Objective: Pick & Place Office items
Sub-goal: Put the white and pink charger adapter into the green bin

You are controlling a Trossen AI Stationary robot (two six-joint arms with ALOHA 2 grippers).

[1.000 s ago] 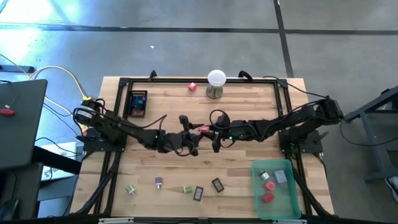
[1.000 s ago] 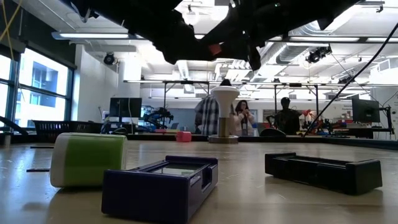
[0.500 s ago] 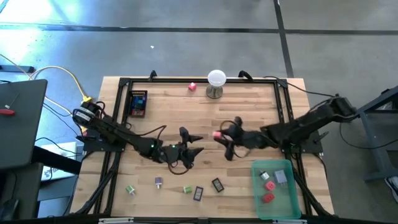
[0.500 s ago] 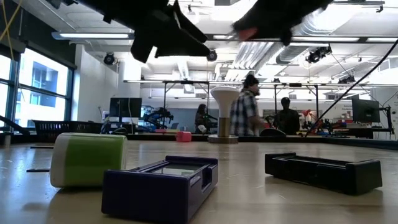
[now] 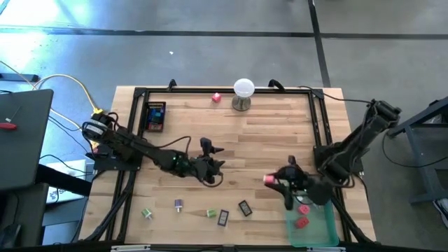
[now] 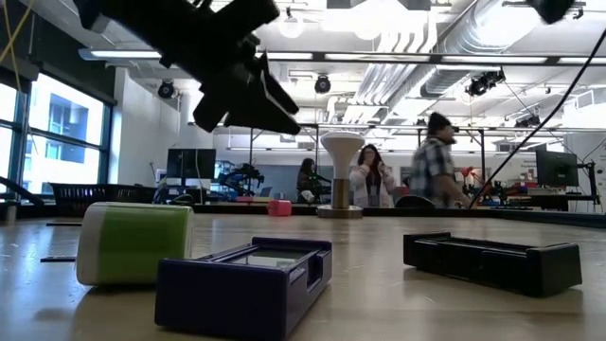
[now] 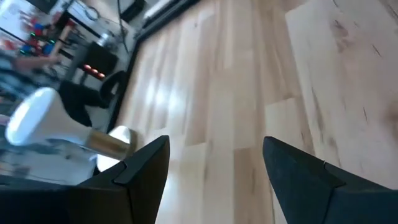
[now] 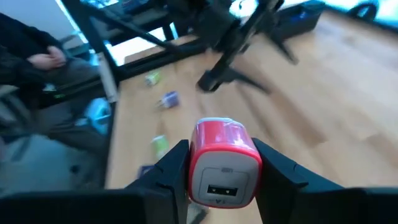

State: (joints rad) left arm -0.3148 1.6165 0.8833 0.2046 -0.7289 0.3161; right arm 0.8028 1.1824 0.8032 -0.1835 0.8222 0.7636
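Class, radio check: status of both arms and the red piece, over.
Right gripper shut on red block, near the green bin. Left gripper open, empty, mid-table. Nothing blocking the bin.

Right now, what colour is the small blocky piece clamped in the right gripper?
Red with a white face; the small blocky piece shows best in the right wrist view.

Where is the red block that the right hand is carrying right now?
In the high view the red block sits between the right hand's fingers, above the table's right front area, just left of the green bin.
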